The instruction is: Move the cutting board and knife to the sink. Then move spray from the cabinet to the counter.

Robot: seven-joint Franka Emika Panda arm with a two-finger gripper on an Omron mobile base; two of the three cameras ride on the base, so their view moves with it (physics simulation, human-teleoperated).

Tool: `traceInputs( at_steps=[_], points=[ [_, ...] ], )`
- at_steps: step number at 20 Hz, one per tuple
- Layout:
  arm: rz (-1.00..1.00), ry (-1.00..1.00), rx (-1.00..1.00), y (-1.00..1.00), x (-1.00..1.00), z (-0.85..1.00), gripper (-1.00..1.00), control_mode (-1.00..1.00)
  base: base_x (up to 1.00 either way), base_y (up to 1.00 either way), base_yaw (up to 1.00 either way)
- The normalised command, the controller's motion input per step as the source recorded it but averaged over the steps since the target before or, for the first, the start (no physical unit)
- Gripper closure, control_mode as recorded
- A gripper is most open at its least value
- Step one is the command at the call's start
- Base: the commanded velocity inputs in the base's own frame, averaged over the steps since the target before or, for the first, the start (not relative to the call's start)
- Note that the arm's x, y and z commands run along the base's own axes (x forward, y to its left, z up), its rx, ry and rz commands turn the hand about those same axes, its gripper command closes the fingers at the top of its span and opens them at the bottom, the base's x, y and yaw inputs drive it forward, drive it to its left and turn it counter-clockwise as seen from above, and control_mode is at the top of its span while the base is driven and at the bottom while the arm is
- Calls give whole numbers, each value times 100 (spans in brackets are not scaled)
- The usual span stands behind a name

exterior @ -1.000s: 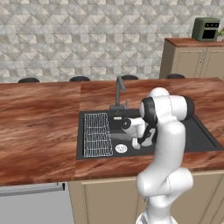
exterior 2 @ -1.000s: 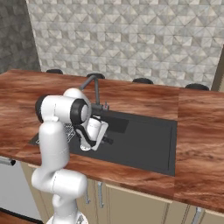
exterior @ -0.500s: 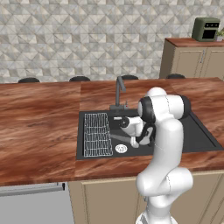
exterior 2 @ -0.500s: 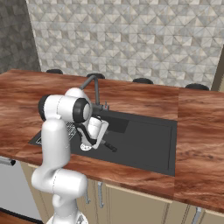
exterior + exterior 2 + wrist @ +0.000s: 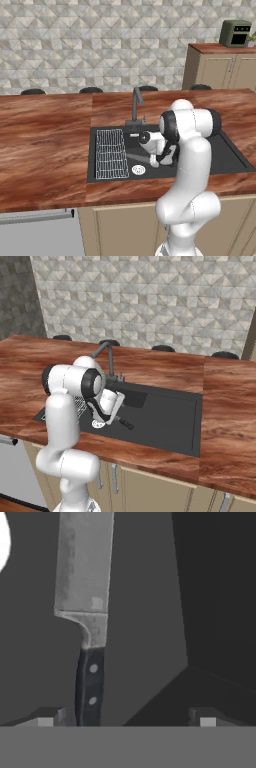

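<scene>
Where fingers gape: knife point(image 5: 85, 607) in sink point(image 5: 230, 157)

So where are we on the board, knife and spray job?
Looks done: the knife lies flat on the floor of the sink. A dark flat slab near the faucet may be the cutting board; I cannot confirm.
In hand: nothing. The gripper is open, fingers wide of the handle.
Left: the spray move to the counter.

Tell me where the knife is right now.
The knife lies on the sink floor, below the open tool. In the right base view its handle sticks out beside the drain, right of the rack.
</scene>
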Motion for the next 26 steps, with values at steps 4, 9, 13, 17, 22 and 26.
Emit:
traceInputs(
  at_steps=[4, 9, 13, 17, 22, 26],
  points=[
    [-7, -4, 17, -28, -26, 96, -100, -100, 0, 0, 0],
    [-4, -2, 19, -25, -17, 100, -100, -100, 0, 0, 0],
    [0, -2, 18, -15, 0, 100, -100, -100, 0, 0, 0],
    [-3, 0, 24, 0, -1, 100, -100, -100, 0, 0, 0],
    [-23, 1, 33, -10, -19, 100, -100, -100, 0, 0, 0],
    [-38, 0, 31, -2, -23, 100, -100, -100, 0, 0, 0]
  ],
)
